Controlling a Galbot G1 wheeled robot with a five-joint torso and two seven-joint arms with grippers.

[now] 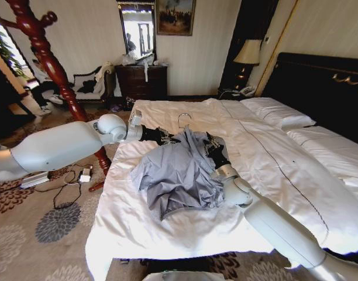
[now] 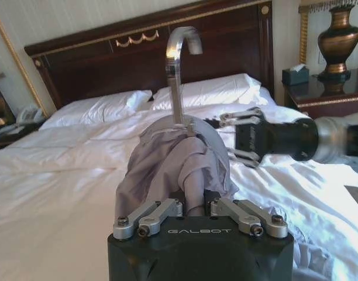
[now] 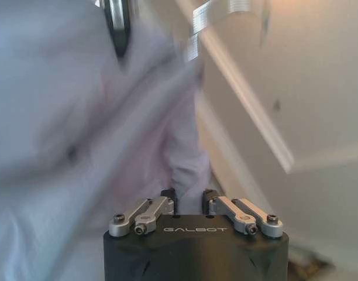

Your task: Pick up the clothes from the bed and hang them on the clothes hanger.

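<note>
Head view: a wide bed [image 1: 185, 231] with a white duvet crossed by a thin dark seam carries a light blue-grey shirt [image 1: 176, 170], bunched in a heap near the bed's foot edge; a silver hook [image 1: 184, 118] of the hanger stands up just above the top of the heap; the left pincer [image 1: 169, 137] reaches in from the bed's left side and touches the shirt near the hook; the right pincer [image 1: 212, 146] comes up from the near long side and presses into the cloth on the heap's other side; a dark red wooden coat stand [image 1: 50, 58] rises on the floor beyond the bed's left side.

Left wrist view: the left pincer [image 2: 194, 202] is closed on a fold of the shirt [image 2: 167, 164]; the hook [image 2: 179, 70] stands upright out of the top of the cloth; the right pincer [image 2: 226, 137] lies just beside the shirt, touching its far side; white pillows [image 2: 208, 91] and a black headboard [image 2: 97, 64] sit at the head of the bed.

Right wrist view: the right pincer [image 3: 189, 202] is opening around a narrow fold of the shirt [image 3: 79, 129], which hangs close in front of the camera, blurred.
</note>
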